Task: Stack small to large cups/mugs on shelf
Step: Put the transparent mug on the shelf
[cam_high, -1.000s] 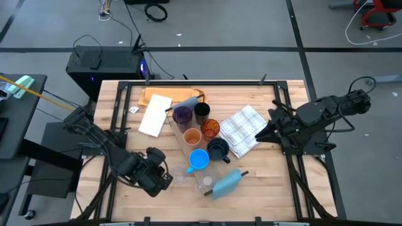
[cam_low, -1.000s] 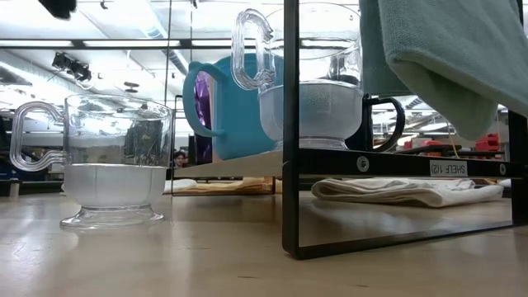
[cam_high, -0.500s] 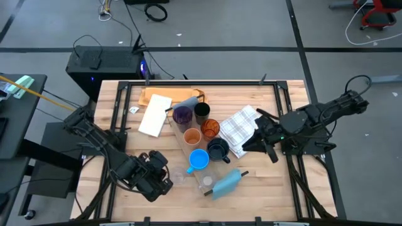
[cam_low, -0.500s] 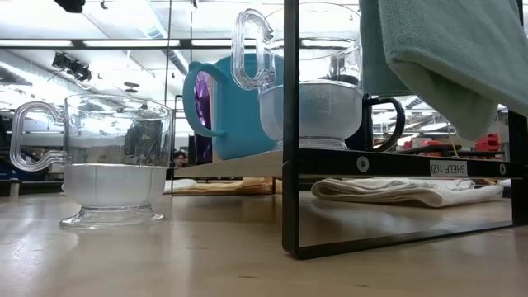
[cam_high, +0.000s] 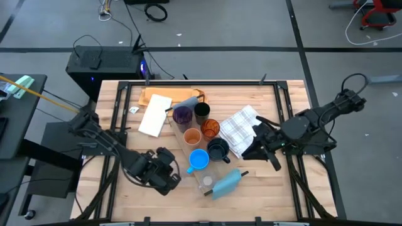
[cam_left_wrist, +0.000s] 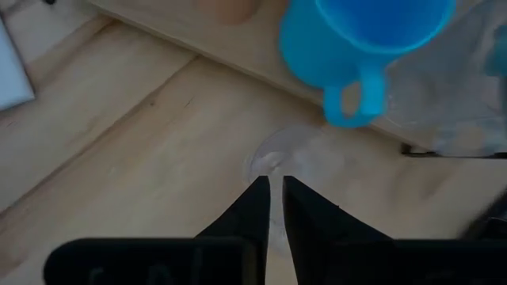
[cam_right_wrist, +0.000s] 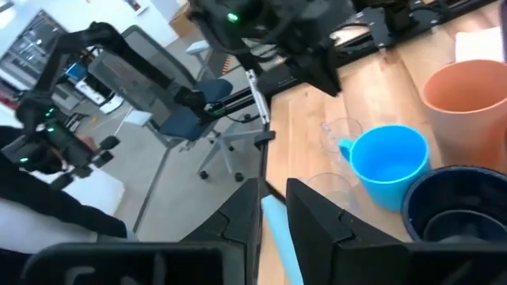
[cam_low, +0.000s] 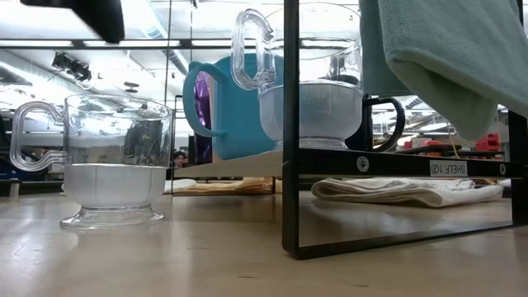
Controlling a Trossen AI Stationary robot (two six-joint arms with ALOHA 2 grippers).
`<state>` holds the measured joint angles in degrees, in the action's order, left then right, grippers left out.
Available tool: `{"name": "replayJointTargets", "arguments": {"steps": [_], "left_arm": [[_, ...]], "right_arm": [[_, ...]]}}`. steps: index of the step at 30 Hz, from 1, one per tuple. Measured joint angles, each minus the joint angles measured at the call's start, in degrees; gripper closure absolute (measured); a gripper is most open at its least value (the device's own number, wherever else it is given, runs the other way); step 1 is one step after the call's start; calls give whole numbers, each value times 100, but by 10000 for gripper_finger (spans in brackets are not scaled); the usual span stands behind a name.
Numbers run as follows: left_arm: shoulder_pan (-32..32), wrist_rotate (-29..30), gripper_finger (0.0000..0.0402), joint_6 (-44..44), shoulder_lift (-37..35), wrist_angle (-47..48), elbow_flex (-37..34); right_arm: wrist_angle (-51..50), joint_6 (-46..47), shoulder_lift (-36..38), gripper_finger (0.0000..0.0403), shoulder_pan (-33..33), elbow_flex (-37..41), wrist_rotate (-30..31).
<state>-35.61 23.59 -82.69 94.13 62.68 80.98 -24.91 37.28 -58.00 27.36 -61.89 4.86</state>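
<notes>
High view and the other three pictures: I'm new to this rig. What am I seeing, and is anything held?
Two dark robot arms work at a wooden table. High view looks straight down, low view sits at table height, each wrist view looks past that arm's fingers. Cups, including a bright blue mug, stand on a pale shelf beside a checked cloth. The left tool points at a clear glass on the table; the right tool waits near the cloth. Both are slightly open, holding nothing.
</notes>
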Motion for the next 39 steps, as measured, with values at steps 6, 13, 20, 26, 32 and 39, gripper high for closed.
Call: {"name": "replayJointTargets", "arguments": {"steps": [6,13,20,26,32,39], "left_arm": [[317,-553,356,46,366,-6,-1],[746,-995,329,225,417,-499,-1],[849,-1215,282,571,417,-395,-1],[837,-1497,230,909,439,-62,-1],[841,-1598,198,1180,520,17,1],[828,-1750,195,1430,806,-32,-1]], "right_arm": [[-3,-100,59,330,313,0,-1],[-7,-125,116,330,581,0,0],[-4,-84,119,330,758,0,-2],[-3,68,119,330,771,0,2],[92,69,119,330,771,0,4],[259,72,116,330,766,0,113]]}}
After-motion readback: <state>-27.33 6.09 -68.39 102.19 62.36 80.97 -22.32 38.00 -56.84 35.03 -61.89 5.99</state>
